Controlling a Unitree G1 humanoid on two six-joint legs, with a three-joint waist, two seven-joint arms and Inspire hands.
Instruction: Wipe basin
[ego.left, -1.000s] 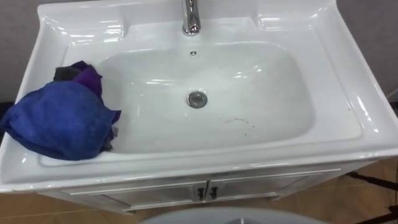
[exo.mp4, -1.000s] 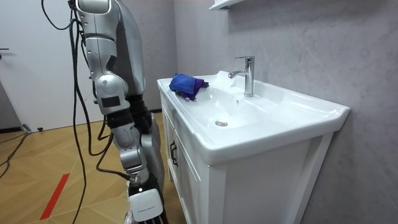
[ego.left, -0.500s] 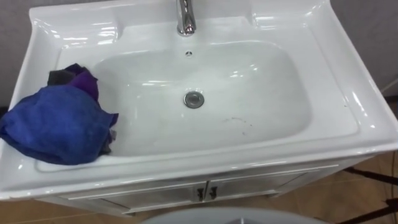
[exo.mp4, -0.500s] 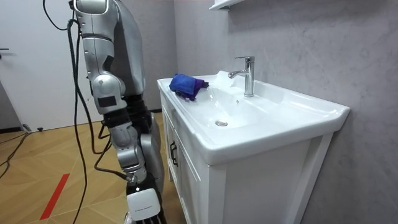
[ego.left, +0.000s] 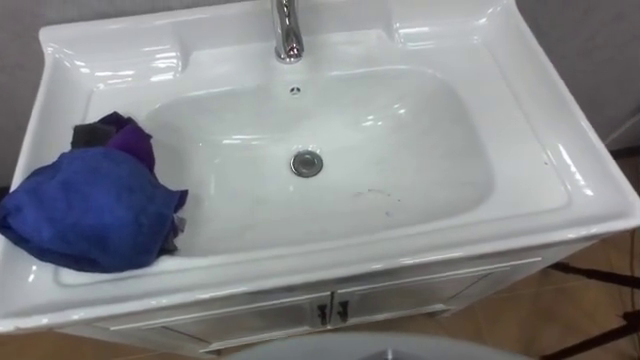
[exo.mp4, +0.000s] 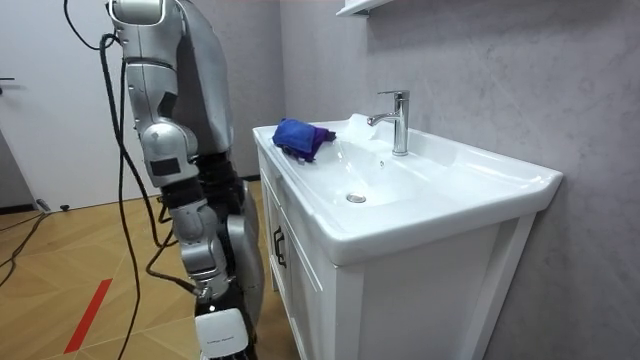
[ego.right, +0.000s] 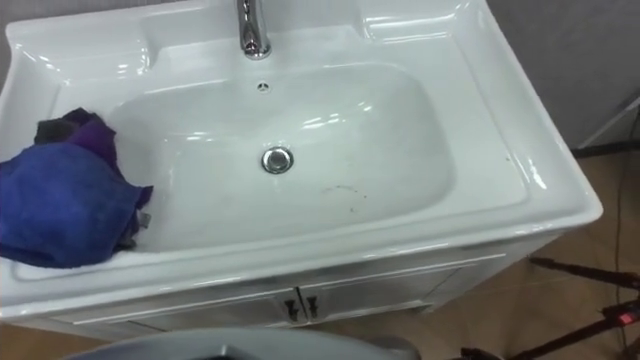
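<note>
While the robot stands close to the front of the white basin, the basin looks shiny, and light shows as bright spots on its rim. It has a wide flat rim all around and a deep bowl with round corners in the middle. It takes up most of the eye views and sits on the right side of the room view.

A silver tap stands at the top middle of the frame, on the back rim. Just below it, on the back wall of the bowl, is a small round hole. A round metal drain sits in the middle of the bowl floor. A few thin dark marks lie on the bowl floor, a little to the lower right of the drain.

A blue cloth lies in a soft heap at the left of the frame. It rests on the left rim, and its right edge hangs over into the bowl. A purple bit and a dark bit poke out at the top of the heap. No hand touches the cloth.

Under the basin is a white cabinet with two closed doors and two small dark handles side by side. A brown wood floor shows at the lower right.

At the lower left of the room view, the right hand hangs low beside the robot, well apart from the basin. I cannot tell if it is open or closed.
</note>
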